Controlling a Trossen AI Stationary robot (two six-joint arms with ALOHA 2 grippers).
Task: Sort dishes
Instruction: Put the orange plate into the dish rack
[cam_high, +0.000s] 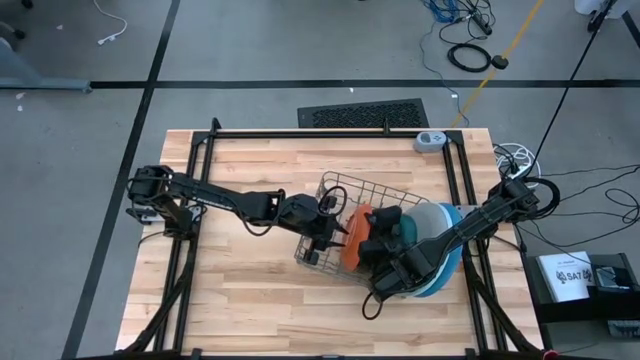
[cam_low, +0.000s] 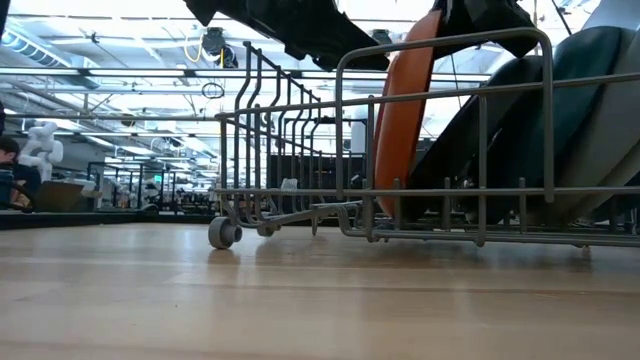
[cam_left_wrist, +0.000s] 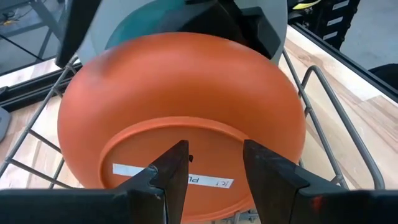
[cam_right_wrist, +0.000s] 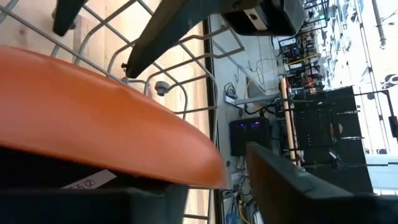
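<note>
Right gripper (cam_high: 378, 262), fingers apart, hangs over the orange plate (cam_high: 353, 238) standing on edge in the wire rack (cam_high: 330, 190); left gripper (cam_high: 335, 232), part-open, faces its underside, holding nothing.

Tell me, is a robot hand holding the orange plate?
Cannot tell. The orange plate stands in the dish rack; both grippers, left and right, are close, no grip visible.
</note>
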